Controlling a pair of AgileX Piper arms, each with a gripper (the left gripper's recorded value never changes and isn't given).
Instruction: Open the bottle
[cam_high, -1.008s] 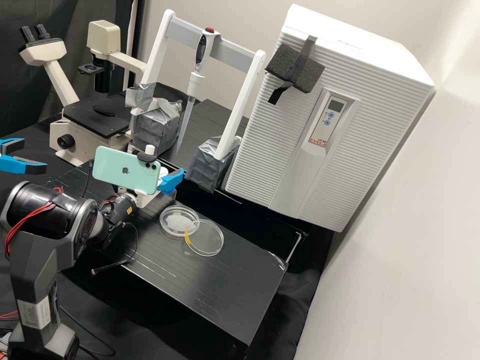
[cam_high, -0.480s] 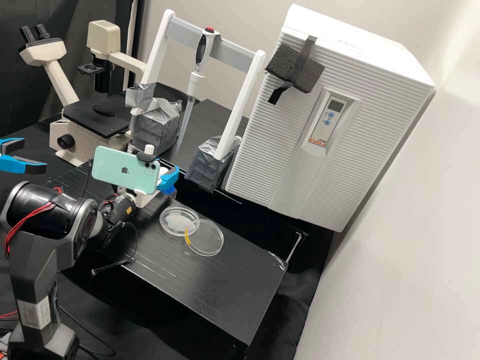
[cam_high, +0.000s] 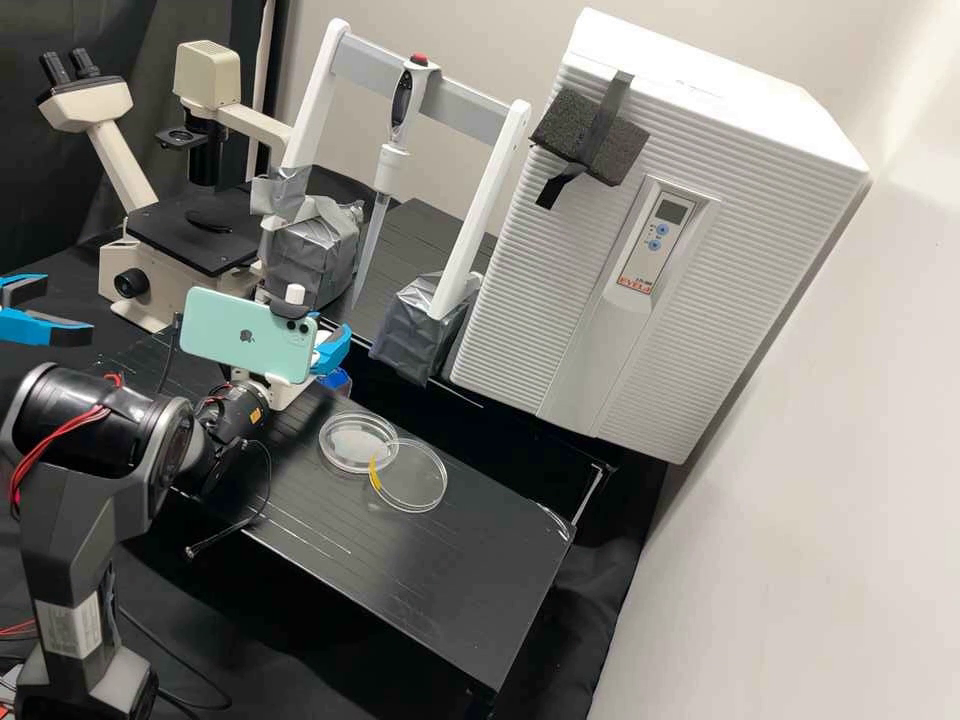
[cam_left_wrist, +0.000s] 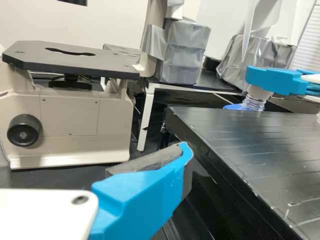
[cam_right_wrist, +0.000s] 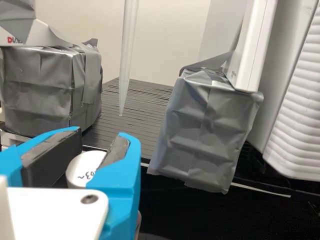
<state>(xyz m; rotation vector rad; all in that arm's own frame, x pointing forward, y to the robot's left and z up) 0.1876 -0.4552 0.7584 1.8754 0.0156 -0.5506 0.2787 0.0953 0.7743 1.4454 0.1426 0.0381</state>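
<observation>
My right gripper (cam_right_wrist: 97, 144) is shut on a white bottle cap (cam_right_wrist: 86, 171) with handwriting on its top. From the left wrist view, that gripper (cam_left_wrist: 274, 80) sits just above the clear threaded neck of the bottle (cam_left_wrist: 256, 99), which stands at the raised black platform's far edge. In the high view the right gripper (cam_high: 331, 351) hangs over a blue part of the bottle (cam_high: 340, 380), behind a mint-green phone (cam_high: 250, 337) on the wrist. My left gripper (cam_high: 28, 311) is open at the bench's left edge, apart from the bottle, with one finger (cam_left_wrist: 150, 175) showing close up.
A beige microscope (cam_high: 150, 230) stands at the back left. A pipette (cam_high: 392, 150) hangs from a white stand with grey taped feet (cam_high: 425, 320). A large white ribbed machine (cam_high: 660, 230) takes up the right. Two petri dishes (cam_high: 385, 460) lie on the platform (cam_high: 450, 570).
My right gripper has drifted a little left with the cap, and more of the blue part of the bottle now shows beneath it. The left arm has stayed where it was.
</observation>
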